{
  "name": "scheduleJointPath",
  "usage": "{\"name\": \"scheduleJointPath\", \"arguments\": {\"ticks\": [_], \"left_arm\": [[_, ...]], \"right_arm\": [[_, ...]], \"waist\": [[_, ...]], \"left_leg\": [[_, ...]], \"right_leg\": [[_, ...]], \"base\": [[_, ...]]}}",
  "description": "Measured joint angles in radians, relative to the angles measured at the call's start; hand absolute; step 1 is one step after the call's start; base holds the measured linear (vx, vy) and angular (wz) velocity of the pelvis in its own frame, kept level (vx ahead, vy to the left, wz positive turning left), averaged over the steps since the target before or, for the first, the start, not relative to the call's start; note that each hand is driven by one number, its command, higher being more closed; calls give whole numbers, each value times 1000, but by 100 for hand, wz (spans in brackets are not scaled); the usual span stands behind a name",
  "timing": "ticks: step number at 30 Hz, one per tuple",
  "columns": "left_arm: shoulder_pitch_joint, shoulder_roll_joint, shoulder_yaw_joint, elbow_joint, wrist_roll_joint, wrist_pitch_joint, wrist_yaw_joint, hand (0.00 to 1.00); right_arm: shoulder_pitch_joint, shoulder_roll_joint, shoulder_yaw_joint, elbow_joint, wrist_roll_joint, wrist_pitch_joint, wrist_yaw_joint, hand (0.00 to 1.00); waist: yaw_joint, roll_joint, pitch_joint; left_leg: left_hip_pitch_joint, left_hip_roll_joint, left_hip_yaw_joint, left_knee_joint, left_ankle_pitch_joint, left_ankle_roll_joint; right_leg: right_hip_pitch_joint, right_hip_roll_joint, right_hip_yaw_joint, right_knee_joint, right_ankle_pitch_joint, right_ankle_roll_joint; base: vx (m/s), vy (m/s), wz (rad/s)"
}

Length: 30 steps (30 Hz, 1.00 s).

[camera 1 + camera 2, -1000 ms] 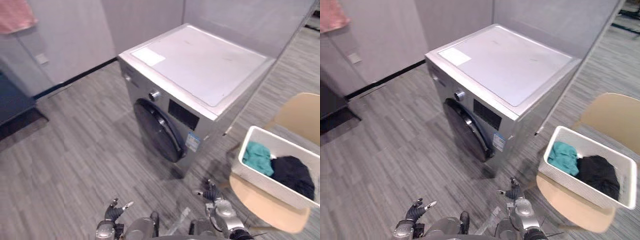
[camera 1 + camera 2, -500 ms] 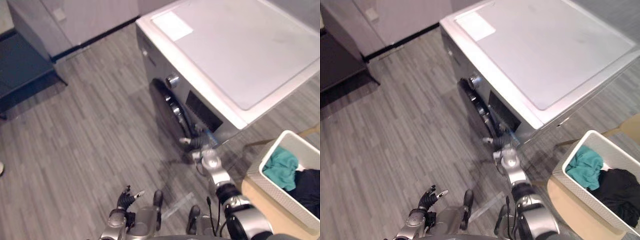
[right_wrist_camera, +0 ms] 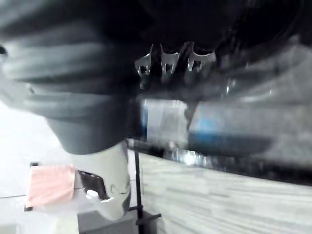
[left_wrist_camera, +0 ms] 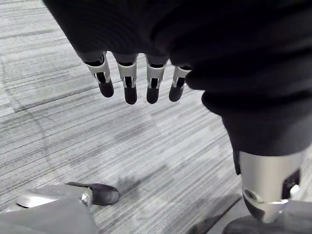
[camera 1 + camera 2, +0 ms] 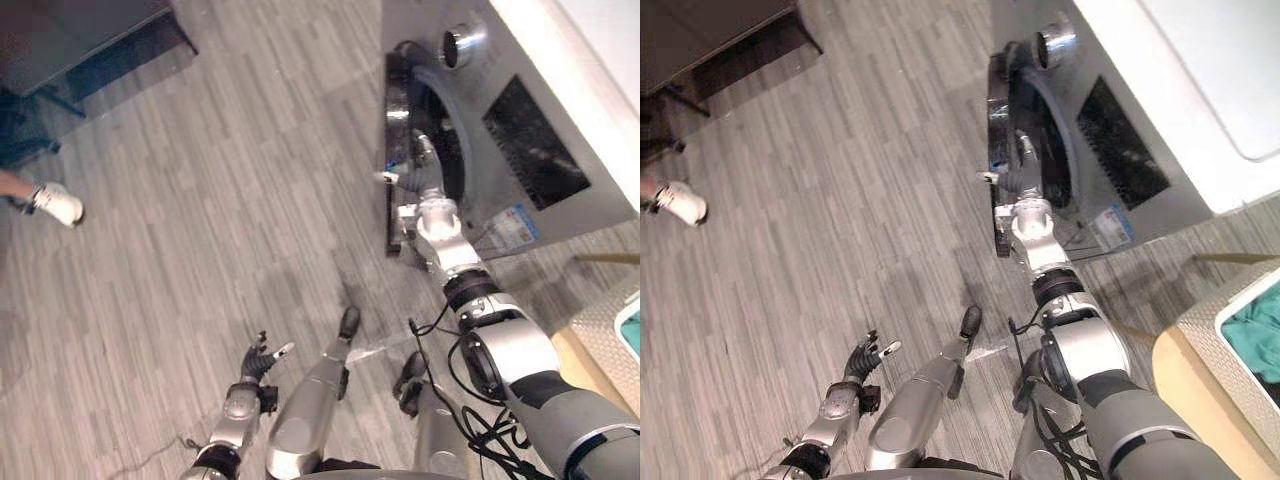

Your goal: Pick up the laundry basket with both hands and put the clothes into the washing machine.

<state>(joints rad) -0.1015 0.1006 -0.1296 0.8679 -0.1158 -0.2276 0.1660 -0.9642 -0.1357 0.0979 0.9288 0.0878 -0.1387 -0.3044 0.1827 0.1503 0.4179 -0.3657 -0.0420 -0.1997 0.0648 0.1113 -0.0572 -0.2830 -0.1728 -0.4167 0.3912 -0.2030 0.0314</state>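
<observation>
Laundry basket [image 5: 1225, 338] is sitting on the tan chair [image 5: 1195, 395] with a teal cloth [image 5: 1262, 335] in it. Right hand [image 5: 428, 195] is up at the washing machine [image 5: 590, 190] door [image 5: 397, 120], fingers stretched out. Left hand [image 5: 252, 365] hangs loose and empty over the floor [image 5: 200, 200].

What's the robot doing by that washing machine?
The robot has its right hand up at the round door of the washing machine. Its left hand hangs low over the floor, holding nothing. The laundry basket with the clothes sits on a chair beside the machine, not picked up yet.
</observation>
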Motion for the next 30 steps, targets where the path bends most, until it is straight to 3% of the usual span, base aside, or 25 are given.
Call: {"name": "scheduleJointPath", "arguments": {"ticks": [3,7,9,11,16,18,20,23,25,30], "left_arm": [[-10,12,-58,-58,-9,-5,12,0],[-29,43,-151,-217,-8,-25,8,0],[-36,43,-160,-271,-10,-32,6,0],[-29,44,-162,-312,-10,-45,-10,0],[-27,43,-172,-328,-9,-44,-13,0],[-39,42,-171,-334,-7,-44,-12,0],[-69,43,-169,-353,5,-41,-7,0],[-148,44,-177,-355,49,-29,12,0],[-206,56,-179,-355,85,-24,15,0],[-358,164,-168,-336,249,-13,25,0]], "right_arm": [[-56,38,1,0,44,7,-1,0],[-196,32,-1,30,80,30,-24,0],[-274,9,29,10,76,26,-6,0],[-337,-28,91,-65,67,-16,23,0],[-282,-30,139,-195,68,-50,24,0],[-183,-46,178,-279,63,-51,26,0],[36,-77,214,-420,34,-53,45,0],[268,-108,217,-490,-1,-52,73,0],[387,-130,216,-539,-20,-51,97,0],[658,-165,187,-665,-78,-77,197,0]], "waist": [[9,3,1],[58,10,5],[73,21,10],[111,23,11],[106,16,14],[94,3,22],[44,-30,37],[-24,-73,40],[-46,-92,40],[-117,-109,38]], "left_leg": [[-9,-13,-74,-22,16,-23],[-32,-13,-186,-58,47,-63],[-40,-10,-209,-72,78,-67],[-40,-5,-212,-85,104,-64],[-43,21,-158,-87,105,-64],[-42,44,-113,-87,105,-64],[-42,76,-51,-87,105,-63],[-42,89,-6,-90,105,-63],[-41,100,28,-91,105,-63],[-19,127,126,-100,94,-49]], "right_leg": [[-5,-16,-62,45,-36,-5],[-4,-25,-179,98,-94,-27],[-6,-27,-205,132,-127,-34],[-20,-31,-197,167,-150,-34],[-35,3,-138,137,-144,-46],[-48,29,-93,109,-117,-51],[-58,67,-35,60,-75,-52],[-84,77,13,57,-57,-55],[-99,86,46,51,-44,-50],[-125,110,121,30,-19,-63]], "base": [[-76,-116,69],[-12,-225,90],[-14,-225,72],[9,-259,38],[18,-123,-20],[-42,-35,-83],[-66,-12,-93],[-59,-9,-56],[-92,2,-62],[-123,5,-63]]}}
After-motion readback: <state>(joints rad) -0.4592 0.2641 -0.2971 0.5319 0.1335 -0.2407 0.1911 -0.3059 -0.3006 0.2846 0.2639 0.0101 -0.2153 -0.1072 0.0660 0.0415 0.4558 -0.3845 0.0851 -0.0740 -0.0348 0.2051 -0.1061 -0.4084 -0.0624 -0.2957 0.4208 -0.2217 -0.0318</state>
